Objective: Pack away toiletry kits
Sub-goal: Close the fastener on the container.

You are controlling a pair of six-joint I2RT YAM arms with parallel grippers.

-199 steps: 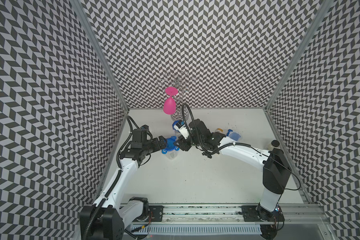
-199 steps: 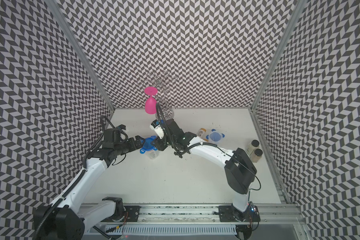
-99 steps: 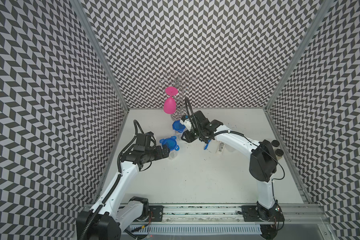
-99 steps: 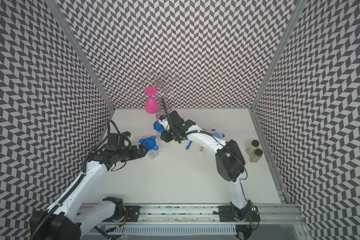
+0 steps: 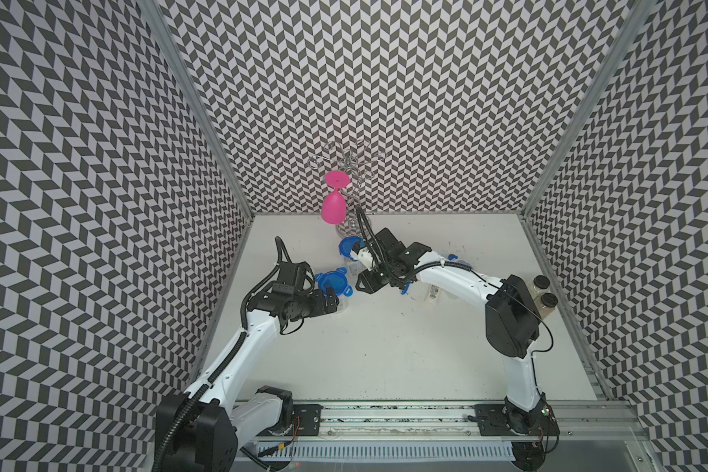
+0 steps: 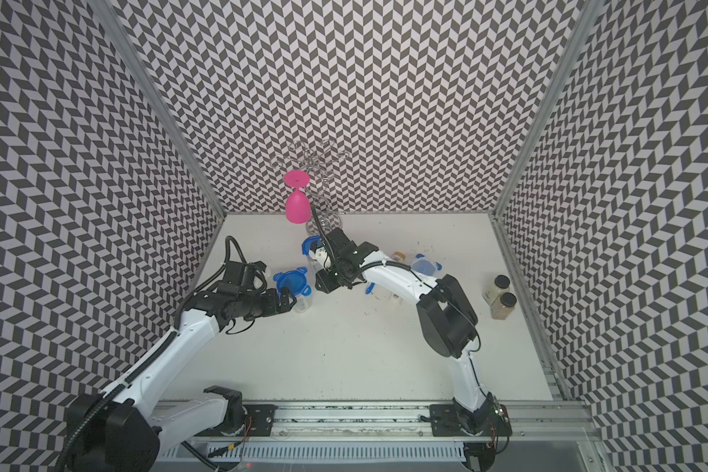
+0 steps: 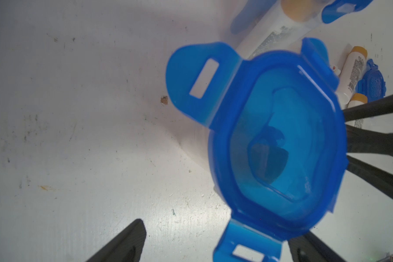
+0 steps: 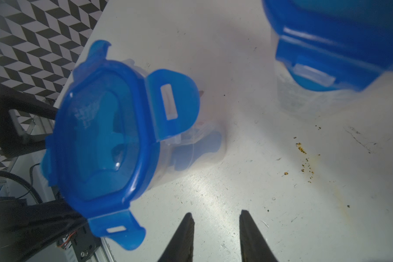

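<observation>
At the near edge a rail [image 5: 385, 412] is mounted, and both arms are extended from it over the white counter [image 5: 385, 347]. The left end effector [image 5: 332, 303] is held wide open, and nothing is gripped by it. Just ahead of it a jar [image 5: 331, 282] is stood upright on the counter; its blue lid [image 7: 277, 145] is set on top with the clip tabs flared outward, and something blue is seen through the clear wall. Slightly farther in, the right end effector [image 8: 216, 213] is held low over bare counter, its jaws parted by a narrow gap with nothing between them. Beside the right forearm a bottle [image 5: 432, 292] is laid on its side. A second jar [image 5: 350, 249], lidded, is stood farther back at the foot of the rack [image 5: 348, 158], from which a pink goblet [image 5: 333, 208] is hung upside down.
</observation>
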